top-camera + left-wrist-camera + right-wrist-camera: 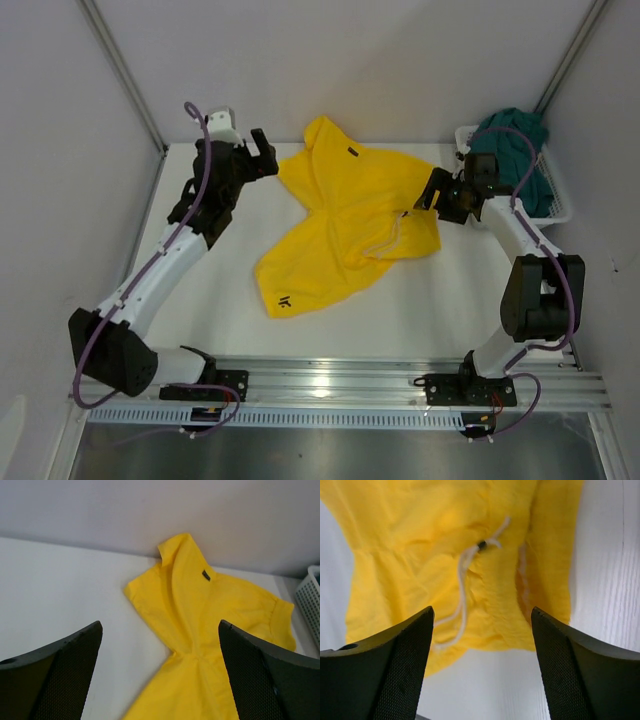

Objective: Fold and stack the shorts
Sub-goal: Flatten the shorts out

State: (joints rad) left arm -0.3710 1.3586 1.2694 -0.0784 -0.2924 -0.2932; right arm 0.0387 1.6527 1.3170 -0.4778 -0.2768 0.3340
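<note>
Yellow shorts [345, 225] lie spread (teal pair [512, 138] in basket [556, 208]).

I read both units as identical: the left arm [165, 262] and right arm [522, 240] have white link shells and black joint housings. A purple cable [208, 150] runs along each. The left gripper [271, 154] and right gripper [438, 200] are black. Their fingers [55, 675] are broad, tapered and mesh-textured inside. Black base brackets [205, 385] sit on a silver rail [340, 380].

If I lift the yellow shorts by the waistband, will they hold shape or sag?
Likely floppy: the yellow shorts lie creased and rumpled on the table, so they should drape and sag. Probably light, as the fabric looks thin. The loose white drawstring may dangle or snag.
</note>
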